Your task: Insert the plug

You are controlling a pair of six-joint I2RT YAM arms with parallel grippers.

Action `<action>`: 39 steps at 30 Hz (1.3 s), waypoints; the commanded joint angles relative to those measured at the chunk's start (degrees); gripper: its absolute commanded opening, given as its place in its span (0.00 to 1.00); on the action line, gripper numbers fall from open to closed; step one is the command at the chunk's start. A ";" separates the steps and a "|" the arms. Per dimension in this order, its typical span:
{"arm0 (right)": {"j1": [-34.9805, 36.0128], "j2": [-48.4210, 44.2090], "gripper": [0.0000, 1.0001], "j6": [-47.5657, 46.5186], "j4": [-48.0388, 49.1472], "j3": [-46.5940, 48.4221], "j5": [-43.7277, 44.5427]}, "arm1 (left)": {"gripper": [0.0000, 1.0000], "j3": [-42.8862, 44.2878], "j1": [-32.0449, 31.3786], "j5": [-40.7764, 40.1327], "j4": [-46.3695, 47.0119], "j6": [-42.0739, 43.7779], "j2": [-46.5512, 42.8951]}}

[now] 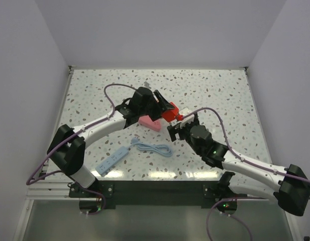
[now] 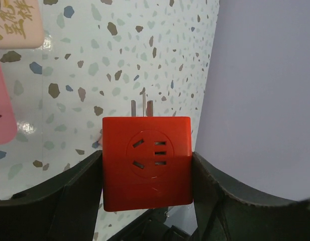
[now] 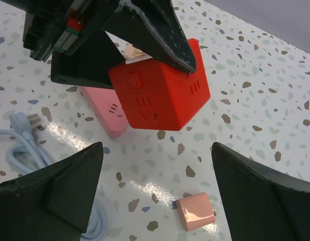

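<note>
Left gripper snug around red cube; right gripper wide, empty, apparently above plug.

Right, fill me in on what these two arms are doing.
The left gripper has its jaws clamped on a red socket cube and holds it up off the table, above a pink block. The right gripper hovers with its jaws wide open over the small salmon plug, which lies loose on the table, not yet picked up or inserted. A blue cable lies nearby, untouched.
</note>
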 commanded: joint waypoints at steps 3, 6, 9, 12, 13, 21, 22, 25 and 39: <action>2.15 2.48 0.92 -3.88 2.83 4.82 2.77 | 0.00 4.60 -0.25 3.20 -1.75 -5.13 -3.19; 3.20 4.41 0.92 -5.20 2.74 6.23 3.83 | 0.00 4.78 -0.77 3.73 -2.90 -5.66 -3.54; 4.26 6.78 0.92 -6.43 2.04 7.81 5.32 | 0.00 4.34 -0.95 4.43 -2.90 -6.27 -4.51; 5.58 8.90 0.91 -8.10 1.51 9.13 8.57 | 0.00 2.59 -1.30 4.43 -2.37 -6.71 -6.00; 5.58 9.42 0.91 -8.28 1.51 9.22 8.84 | 0.00 2.23 -1.30 4.52 -2.20 -6.89 -6.35; 7.07 13.64 0.82 -10.39 1.33 11.59 12.71 | 0.00 -0.49 -2.27 4.61 -0.88 -7.42 -9.78; 7.16 14.17 0.77 -11.00 1.68 11.86 12.88 | 0.00 -0.76 -2.53 4.78 -0.53 -7.42 -9.87; 7.60 15.57 0.58 -11.79 2.30 12.65 13.85 | 0.00 -1.37 -2.79 5.48 0.00 -7.51 -10.31; 7.60 15.76 0.00 -11.80 3.35 12.21 15.26 | 0.74 -4.19 -2.27 7.95 4.84 -5.66 -9.34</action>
